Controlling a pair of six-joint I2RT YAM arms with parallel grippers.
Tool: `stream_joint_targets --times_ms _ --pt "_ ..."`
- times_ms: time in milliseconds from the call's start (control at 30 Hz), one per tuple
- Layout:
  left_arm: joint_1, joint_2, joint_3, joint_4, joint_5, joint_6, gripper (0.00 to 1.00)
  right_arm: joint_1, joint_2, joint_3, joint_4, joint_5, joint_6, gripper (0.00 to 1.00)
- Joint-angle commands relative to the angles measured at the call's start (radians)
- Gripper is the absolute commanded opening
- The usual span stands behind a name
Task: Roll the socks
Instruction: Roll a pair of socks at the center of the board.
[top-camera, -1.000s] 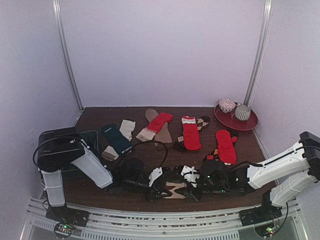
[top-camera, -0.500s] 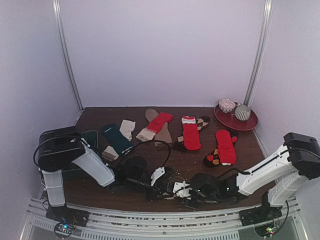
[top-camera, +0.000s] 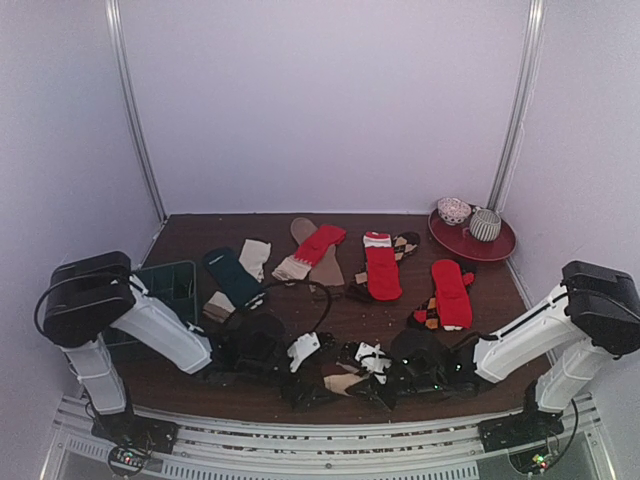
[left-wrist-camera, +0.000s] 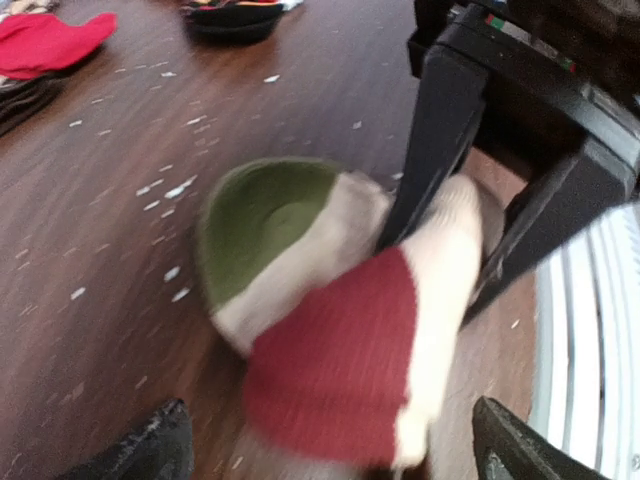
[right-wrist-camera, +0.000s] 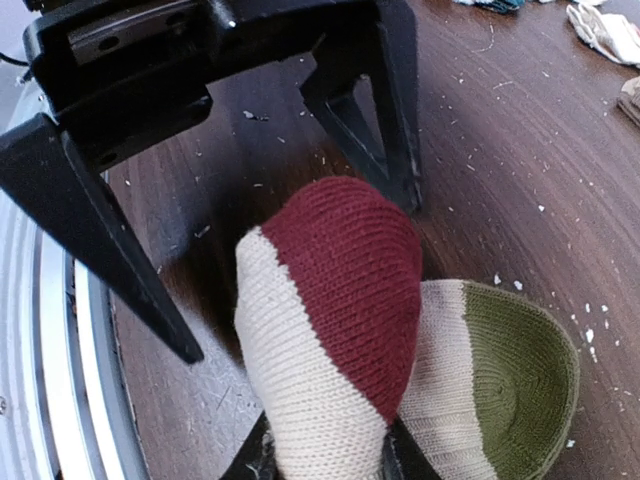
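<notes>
Left fingers now gape wide, no longer clamped, while right fingers pinch the cream sock near the tabletop's front edge, probably holding its fold.

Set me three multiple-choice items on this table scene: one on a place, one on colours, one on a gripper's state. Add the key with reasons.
1. Where on the dark wooden table does the round red plate carrying two rolled sock balls stand?
A. near left corner
B. far right corner
C. centre

2. Which colours cap the cream knitted sock bundle at the near edge?
A. dark red and olive green
B. blue and yellow
C. black and pink

3. How does the left gripper stand?
A. shut on a sock
B. out of view
C. wide open, not closed on anything

Key:
1 B: the top view shows the plate by the far right edge.
2 A: the right wrist view shows one dark red tip and one olive green tip.
3 C: its black fingers stand wide apart around the bundle.
</notes>
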Motion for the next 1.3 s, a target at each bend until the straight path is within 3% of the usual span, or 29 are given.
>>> stream_joint_targets --times_ms 0,133,367,533,800,1000,1167,1267 --pt "0.005 -0.14 -0.134 0.205 -0.09 0.173 0.98 -0.009 0.062 -0.063 -0.115 -0.151 0.11 0.16" --pt "0.007 -0.159 -0.275 0.547 0.023 0.27 0.97 -0.014 0.075 -0.062 -0.11 -0.158 0.112 0.16" --pt "0.007 0.01 -0.263 0.743 0.167 0.241 0.96 -0.022 0.111 -0.035 -0.123 -0.173 0.102 0.15" --pt "0.006 0.064 -0.183 0.613 0.244 0.238 0.91 -0.029 0.099 -0.035 -0.137 -0.175 0.1 0.15" --pt "0.007 0.113 -0.14 0.537 0.211 0.239 0.91 -0.033 0.107 -0.031 -0.153 -0.191 0.095 0.15" --pt "0.006 0.172 -0.094 0.433 0.217 0.231 0.84 -0.036 0.103 -0.026 -0.154 -0.202 0.096 0.15" --pt "0.005 0.2 -0.065 0.367 0.249 0.223 0.71 -0.04 0.121 -0.018 -0.151 -0.222 0.099 0.15" --pt "0.005 0.202 -0.051 0.312 0.247 0.227 0.54 -0.046 0.137 -0.004 -0.166 -0.233 0.095 0.15"
